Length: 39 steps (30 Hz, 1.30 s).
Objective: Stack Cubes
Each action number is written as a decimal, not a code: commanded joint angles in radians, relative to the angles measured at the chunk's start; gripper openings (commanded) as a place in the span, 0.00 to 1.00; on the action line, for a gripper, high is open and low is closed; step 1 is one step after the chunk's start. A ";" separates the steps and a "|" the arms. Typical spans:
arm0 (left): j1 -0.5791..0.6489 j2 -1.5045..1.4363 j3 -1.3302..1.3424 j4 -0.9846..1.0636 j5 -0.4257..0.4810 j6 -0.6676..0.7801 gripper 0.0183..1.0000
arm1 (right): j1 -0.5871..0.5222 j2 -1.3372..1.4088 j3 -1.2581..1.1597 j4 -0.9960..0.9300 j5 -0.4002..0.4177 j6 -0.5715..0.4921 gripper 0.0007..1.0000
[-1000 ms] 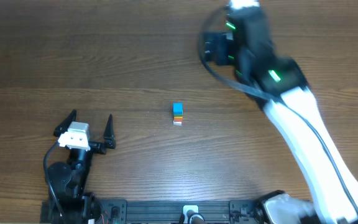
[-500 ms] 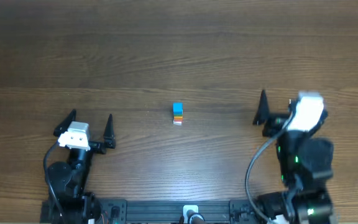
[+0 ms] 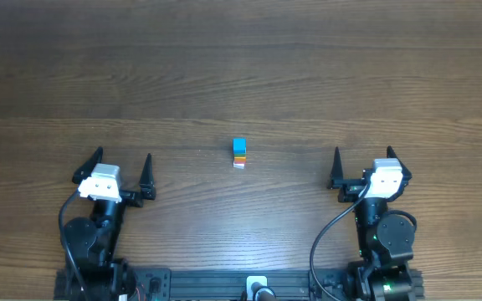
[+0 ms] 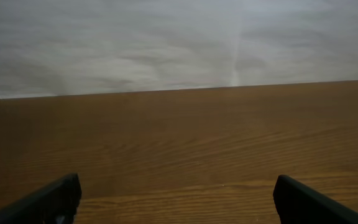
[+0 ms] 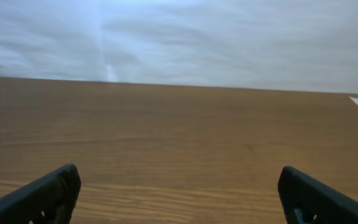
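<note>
one small stack standing alone mid-table

the small stack of cubes, blue on orange on white (image 3: 239, 154), is standing as the single obstacle on the brown wooden tabletop (image 3: 241, 75). bare wood is stretching out on each side of it, toward the left gripper (image 3: 123, 154) and the right gripper (image 3: 362, 151). both are sitting well apart from it, fingers spread wide.

A blue-topped stack of cubes (image 3: 239, 154) stands upright mid-table.
</note>
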 commanded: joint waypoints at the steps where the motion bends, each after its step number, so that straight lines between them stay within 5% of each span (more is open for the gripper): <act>1: 0.007 -0.004 -0.006 0.001 0.009 0.014 1.00 | -0.068 -0.010 -0.055 0.046 -0.002 -0.008 0.99; 6: 0.007 -0.004 -0.006 0.001 0.009 0.014 1.00 | -0.116 -0.010 -0.075 0.051 -0.067 -0.008 0.99; 39: 0.007 -0.004 -0.006 0.001 0.009 0.014 1.00 | -0.116 -0.099 -0.075 -0.034 -0.062 -0.008 0.99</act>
